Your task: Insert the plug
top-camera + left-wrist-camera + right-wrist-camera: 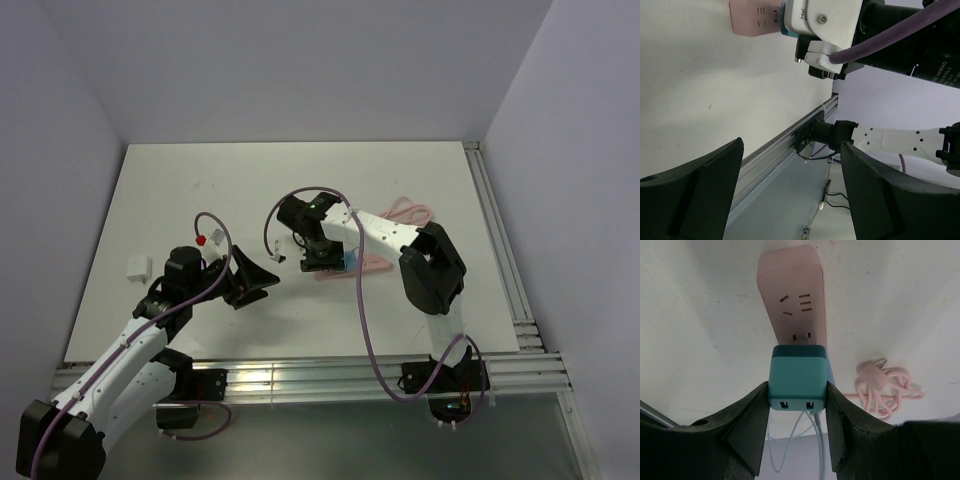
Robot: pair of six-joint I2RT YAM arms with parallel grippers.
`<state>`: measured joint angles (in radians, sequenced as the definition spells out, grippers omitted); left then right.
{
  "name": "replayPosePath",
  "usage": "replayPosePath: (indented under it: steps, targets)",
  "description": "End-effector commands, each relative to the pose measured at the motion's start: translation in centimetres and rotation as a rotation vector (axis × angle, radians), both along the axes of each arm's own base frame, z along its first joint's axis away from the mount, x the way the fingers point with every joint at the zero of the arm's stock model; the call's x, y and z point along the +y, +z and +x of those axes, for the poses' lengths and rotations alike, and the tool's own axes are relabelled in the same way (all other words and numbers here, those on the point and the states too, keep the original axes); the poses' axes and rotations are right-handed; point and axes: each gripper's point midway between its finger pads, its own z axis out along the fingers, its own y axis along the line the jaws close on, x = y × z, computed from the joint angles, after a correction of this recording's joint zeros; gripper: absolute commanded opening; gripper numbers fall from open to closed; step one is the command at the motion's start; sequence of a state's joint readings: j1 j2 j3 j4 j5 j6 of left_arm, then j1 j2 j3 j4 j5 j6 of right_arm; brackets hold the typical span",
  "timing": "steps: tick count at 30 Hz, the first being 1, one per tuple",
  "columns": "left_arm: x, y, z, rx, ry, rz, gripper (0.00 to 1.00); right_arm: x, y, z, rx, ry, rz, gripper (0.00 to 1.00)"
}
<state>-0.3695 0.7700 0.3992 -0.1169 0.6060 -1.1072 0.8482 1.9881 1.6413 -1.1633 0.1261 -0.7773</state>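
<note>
A white desk fills the frame's centre, enclosed by plain pale lavender walls. Aluminium rails border its lower and right edges.

The teal plug is held by its sides between the dark jaws. Its prongs are partly seen where they meet the face of the pink power strip, which lies on the white counter. A coiled pink cord is shown beside the strip.

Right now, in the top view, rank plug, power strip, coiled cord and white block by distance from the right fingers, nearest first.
1. plug, between the right fingers.
2. power strip, just right of it.
3. coiled cord, far right.
4. white block, far left.
</note>
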Motion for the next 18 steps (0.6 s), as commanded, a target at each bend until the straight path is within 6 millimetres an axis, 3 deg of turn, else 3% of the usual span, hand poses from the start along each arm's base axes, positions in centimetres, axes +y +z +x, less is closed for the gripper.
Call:
replayPosePath:
  steps: [1,7,18]
  targets:
    - [-0.1,0.5,0.2,-0.045,-0.02,-0.01,0.83,-0.3,-2.0,-0.9,0.061,0.053,-0.01,0.0]
    - [-0.2,0.5,-0.1,-0.038,-0.03,-0.031,0.83,-1.6,-2.2,-1.7,0.042,0.092,-0.014,0.0]
    - [0.0,0.5,-0.1,-0.041,-0.019,-0.038,0.83,-0.7,-2.8,-1.1,0.028,0.181,0.049,0.0]
